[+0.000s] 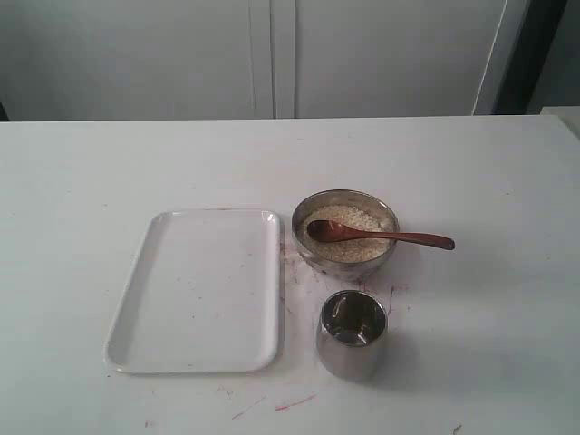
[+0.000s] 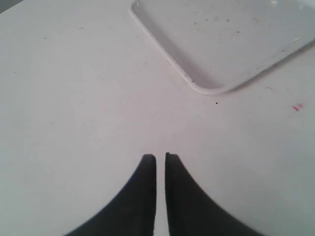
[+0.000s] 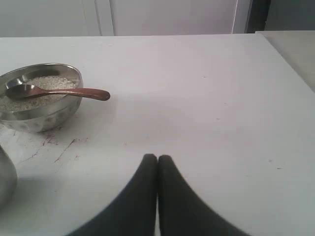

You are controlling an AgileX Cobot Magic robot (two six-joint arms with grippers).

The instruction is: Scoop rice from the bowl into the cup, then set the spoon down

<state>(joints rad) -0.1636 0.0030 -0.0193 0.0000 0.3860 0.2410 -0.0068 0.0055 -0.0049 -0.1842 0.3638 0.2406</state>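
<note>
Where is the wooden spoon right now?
In the exterior view, right of centre: the spoon rests across the bowl, head on the rice, handle jutting right, behind the cup.

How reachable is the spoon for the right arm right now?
Probably yes: the spoon handle juts over the bowl rim toward the right gripper, with only table between. The shut gripper must open first.

Ext cam: we sit high, tilted down across the table (image 1: pixel 91 163) toward the back wall, whole layout in frame. L wrist cam: close above table, looking past left gripper (image 2: pixel 160 156) to a tray (image 2: pixel 221 44) corner. R wrist cam: low, near level, looking past right gripper (image 3: pixel 157 157) to bowl (image 3: pixel 39 118), spoon (image 3: pixel 74 92) and cup (image 3: pixel 6 177) edge. We share w/ ext: tray (L); bowl, spoon, cup (R).
</note>
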